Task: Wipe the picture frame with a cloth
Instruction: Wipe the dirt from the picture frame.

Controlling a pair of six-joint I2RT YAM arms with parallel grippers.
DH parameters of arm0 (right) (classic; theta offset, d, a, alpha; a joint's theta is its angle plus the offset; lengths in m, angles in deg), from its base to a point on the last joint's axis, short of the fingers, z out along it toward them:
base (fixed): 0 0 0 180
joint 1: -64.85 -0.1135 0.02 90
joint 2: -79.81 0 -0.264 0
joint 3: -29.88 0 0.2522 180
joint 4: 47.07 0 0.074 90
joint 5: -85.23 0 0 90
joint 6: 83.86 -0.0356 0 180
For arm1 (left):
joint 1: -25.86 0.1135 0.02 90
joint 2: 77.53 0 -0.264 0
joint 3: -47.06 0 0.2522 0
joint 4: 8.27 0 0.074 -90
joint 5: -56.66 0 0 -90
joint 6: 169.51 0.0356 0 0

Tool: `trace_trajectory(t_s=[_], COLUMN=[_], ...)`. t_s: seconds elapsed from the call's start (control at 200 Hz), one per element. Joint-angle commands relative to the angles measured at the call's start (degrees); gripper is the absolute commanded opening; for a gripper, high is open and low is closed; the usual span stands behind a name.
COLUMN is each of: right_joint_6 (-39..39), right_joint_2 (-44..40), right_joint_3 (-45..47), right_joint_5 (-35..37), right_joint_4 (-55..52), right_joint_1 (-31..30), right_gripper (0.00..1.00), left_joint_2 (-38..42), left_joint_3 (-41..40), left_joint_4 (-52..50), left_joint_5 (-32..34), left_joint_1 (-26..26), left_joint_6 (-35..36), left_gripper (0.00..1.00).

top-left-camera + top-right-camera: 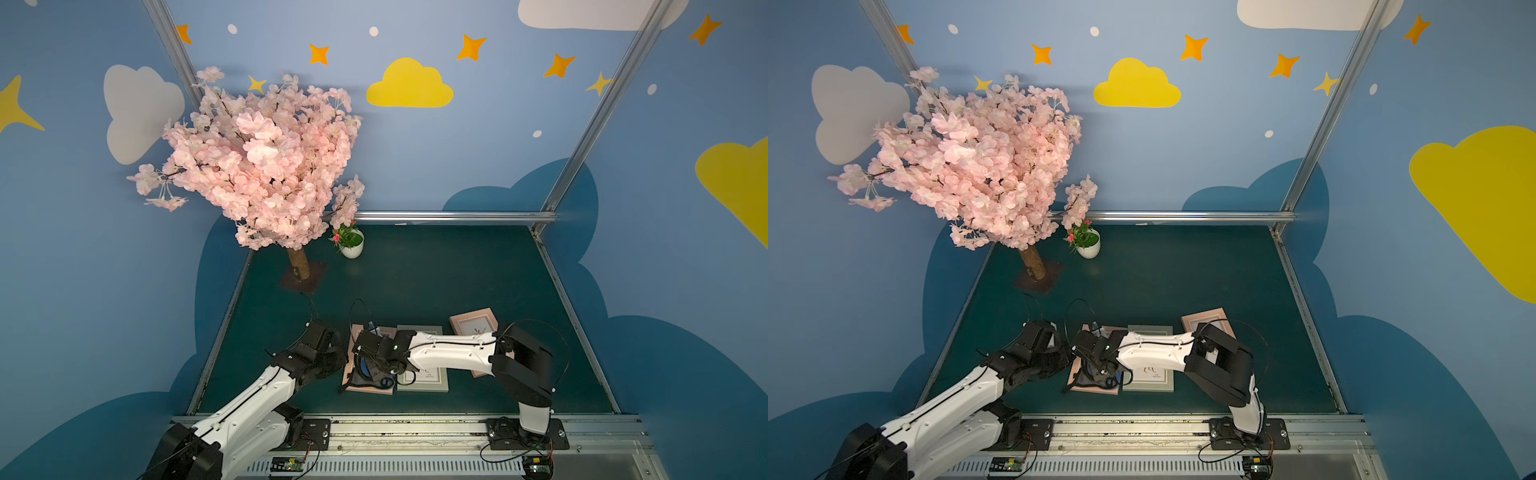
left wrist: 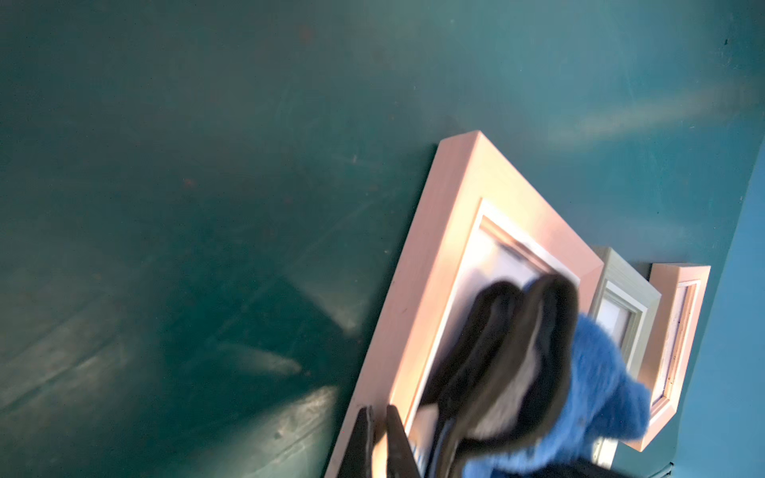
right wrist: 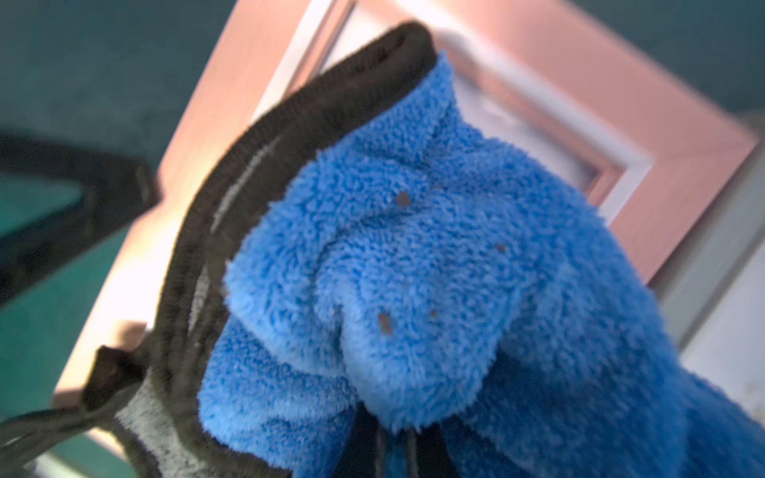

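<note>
Nearest the lens in both top views, the left arm [image 1: 249, 399] rises from the near rail and stretches forward and inward, wrist bent, so that the left pincer [image 1: 342, 363] sits at the edge of the pink picture frame [image 1: 374, 390] on that arm's side; the right arm [image 1: 449, 351] stands up from its base, folds at the elbow and reaches level across a grey-green frame [image 1: 424, 385] lying just beside the pink one; its right pincer [image 1: 371, 368] points down over the picture frame, with the cloth [image 1: 365, 369] bunched blue beneath it and a dark hem lying on the frame's near corner; a second pink frame [image 1: 473, 322] lies further right on the dark green surface [image 1: 436, 270]; in the left wrist view the left pincer's fingers are drawn nearly together at the frame's border, though whether they press on it cannot be told, and the cloth is crumpled on the glass; in the right wrist view the right pincer is clamped on the cloth, which hangs bunched, blue side out, dark hem curling, over the picture frame.
</note>
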Motion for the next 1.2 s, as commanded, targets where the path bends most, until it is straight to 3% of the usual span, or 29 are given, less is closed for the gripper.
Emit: trace_trajectory(t_s=[0.0, 0.33, 0.851, 1.196], right_joint_6=[-2.36, -0.90, 8.07, 5.83], right_joint_2=[0.16, 2.11, 11.09, 4.40], right_joint_3=[3.34, 3.14, -4.57, 1.19], right_joint_5=[-4.41, -4.37, -4.85, -7.88], right_joint_4=[-6.91, -5.79, -0.34, 1.88], right_joint_1=[-2.23, -1.04, 12.87, 12.54], right_gripper=[0.00, 0.00, 0.00, 0.00], left_joint_2=[-2.18, -2.43, -2.74, -1.73], left_joint_3=[-2.72, -2.91, -3.27, -1.45], left_joint_4=[-10.88, -11.02, -10.44, -12.94], left_joint_5=[-0.68, -0.59, -0.50, -0.57], left_joint_1=[-0.52, -0.57, -0.54, -0.55], left_joint_6=[0.64, 0.51, 0.11, 1.43], left_gripper=[0.09, 0.09, 0.09, 0.14])
